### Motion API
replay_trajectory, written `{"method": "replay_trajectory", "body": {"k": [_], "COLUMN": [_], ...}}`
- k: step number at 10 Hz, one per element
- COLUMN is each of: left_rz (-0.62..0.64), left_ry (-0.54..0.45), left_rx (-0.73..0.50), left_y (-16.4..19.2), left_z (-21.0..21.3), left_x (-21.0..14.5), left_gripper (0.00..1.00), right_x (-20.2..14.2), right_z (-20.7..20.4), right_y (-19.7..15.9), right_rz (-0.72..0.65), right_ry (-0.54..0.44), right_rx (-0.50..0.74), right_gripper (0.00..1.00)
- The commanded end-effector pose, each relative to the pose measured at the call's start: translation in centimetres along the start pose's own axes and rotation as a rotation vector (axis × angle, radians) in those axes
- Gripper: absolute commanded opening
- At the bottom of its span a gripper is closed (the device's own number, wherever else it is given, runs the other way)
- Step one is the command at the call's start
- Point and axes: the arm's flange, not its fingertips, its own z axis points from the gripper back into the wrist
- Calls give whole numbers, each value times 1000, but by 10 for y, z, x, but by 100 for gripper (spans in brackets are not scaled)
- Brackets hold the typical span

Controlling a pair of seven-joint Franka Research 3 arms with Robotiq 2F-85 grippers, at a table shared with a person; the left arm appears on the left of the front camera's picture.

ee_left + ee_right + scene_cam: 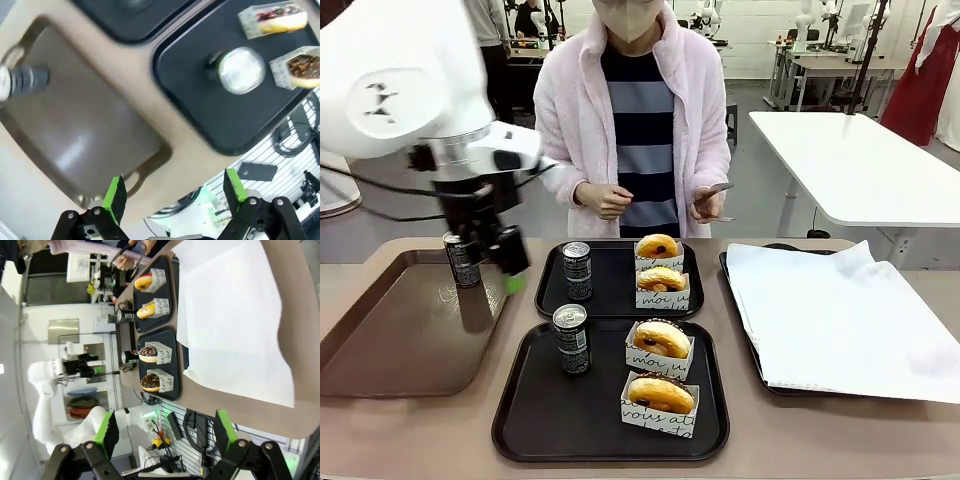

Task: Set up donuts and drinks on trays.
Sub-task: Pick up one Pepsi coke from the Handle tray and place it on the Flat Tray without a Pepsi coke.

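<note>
Two glossy black trays lie at the table's middle, one behind the other. The near tray (520, 420) carries a dark can (571, 339) at its left rear and two sleeved donuts on its right: a chocolate-dotted donut (661, 340) toward the far side and a chocolate-glazed donut (661, 395) nearest the robot. The far tray (552, 290) carries a second can (577, 271) at its left and two more donuts, one with pink icing (657, 247) at the back and one golden (662, 279) in front of it. A third can (460, 259) stands on the brown tray (380, 340) at the robot's left, near that tray's far right corner. At the robot's right lies a tray lined with white paper (840, 310), bare of goods.

The left gripper (505, 262) hangs above the brown tray's right edge, well away from the third can; in the left wrist view its green-padded fingers (115, 196) stand wide apart with nothing between them, and the near tray's can top (241, 70) lies beyond them. The right gripper (165, 432) in its own wrist view is likewise spread wide and holds nothing, looking across the white paper toward both black trays.

A person in a pink jacket (570, 110) stands at the far side, hands (605, 200) held at waist height.
</note>
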Motion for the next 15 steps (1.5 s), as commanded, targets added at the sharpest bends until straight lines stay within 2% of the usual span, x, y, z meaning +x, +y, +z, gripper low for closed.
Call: {"method": "replay_trajectory", "body": {"k": [1, 3, 4, 5, 10, 11, 12, 14, 15], "left_rz": [168, 281, 294, 241, 257, 336, 353, 347, 325], "left_ry": [15, 22, 30, 33, 45, -80, -182, -377, -463], "left_rx": [-67, -15, 41, -58, -45, -285, -500, -862, -978], "left_y": [54, 72, 61, 82, 81, 126, 164, 225, 246], "left_z": [-9, 1, 7, -14, -14, -14, -20, -43, -51], "left_x": [-65, -98, -97, -90, -95, -104, -120, -161, -176], "left_gripper": [100, 100, 100, 100, 100, 100, 100, 100, 100], "right_x": [0, 0, 0, 0, 0, 0, 0, 0, 0], "right_z": [-1, -1, -1, -1, -1, -1, -1, -1, -1], "right_y": [0, 0, 0, 0, 0, 0, 0, 0, 0], "right_rz": [18, 18, 18, 18, 18, 18, 18, 18, 18], "right_ry": [-7, -7, -7, -7, -7, -7, -7, -7, -7], "right_rx": [23, 23, 23, 23, 23, 23, 23, 23, 23], "right_gripper": [100, 100, 100, 100, 100, 100, 100, 100, 100]}}
